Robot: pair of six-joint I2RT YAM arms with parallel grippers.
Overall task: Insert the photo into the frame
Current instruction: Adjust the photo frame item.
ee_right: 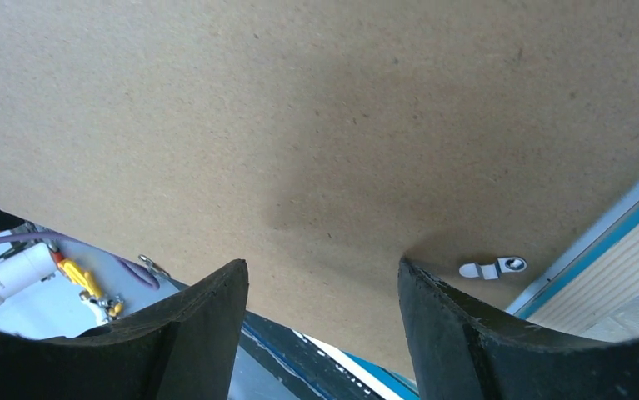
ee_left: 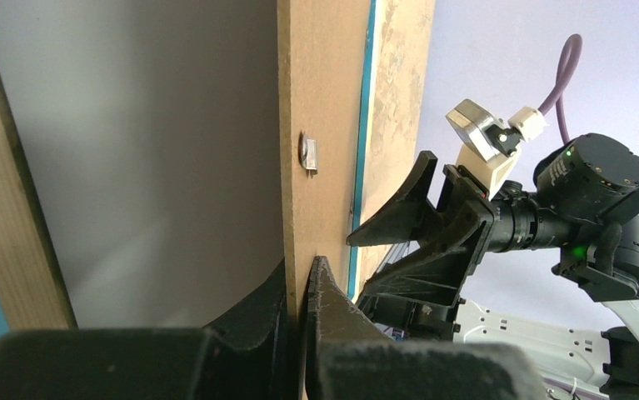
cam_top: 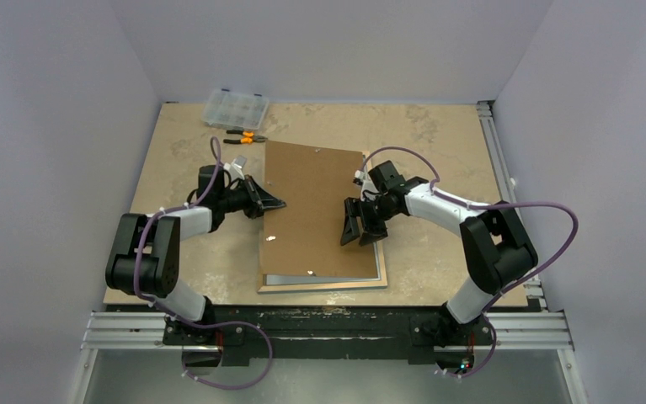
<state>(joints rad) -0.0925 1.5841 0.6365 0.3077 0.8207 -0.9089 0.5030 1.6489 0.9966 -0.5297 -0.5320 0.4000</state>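
Left claw [ee_left: 302, 279] clamps backing board [cam_top: 315, 202] edge; right claw [ee_right: 322, 275] open, empty. Frame [cam_top: 328, 288] looks thin, stiff, likely light: grip its rim.

Even, bright overhead light, soft shadows; wrist views perhaps slightly blurred up close.

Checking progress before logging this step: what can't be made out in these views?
- Photo: in the top view the backing board covers most of the frame, so whether it lies inside cannot be told.
- Right wrist view: the board fills most of it; little of the frame shows.
- Organizer box: contents too small, top view.
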